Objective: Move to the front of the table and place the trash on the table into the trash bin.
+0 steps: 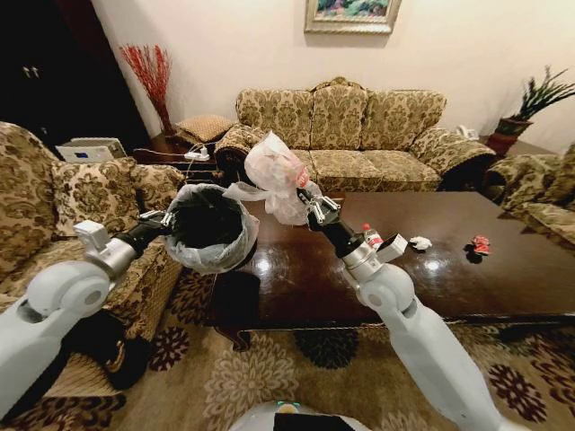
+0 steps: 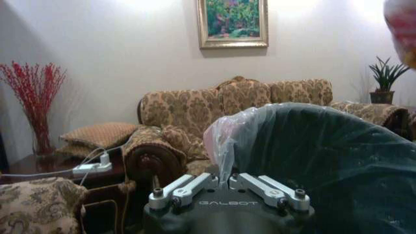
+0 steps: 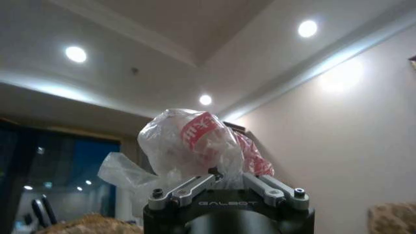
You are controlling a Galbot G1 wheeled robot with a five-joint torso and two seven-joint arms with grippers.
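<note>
- The plastic bag bundle (image 1: 277, 175) is being pinched tight by the right gripper (image 1: 316, 208) above the table (image 1: 503, 269).
- The trash bin (image 1: 209, 226) is being gripped at its rim by the left gripper (image 1: 164, 218).
- The bottle (image 1: 371, 236), paper wad (image 1: 420, 242) and red wrapper (image 1: 481, 244) are being seen from the head.
- The bin's bottom is being cut off in the left wrist view.

A home living room: floral sofas (image 1: 346, 126), a dark coffee table (image 1: 503, 278), framed painting (image 2: 233, 23), potted plant (image 1: 530, 112).
</note>
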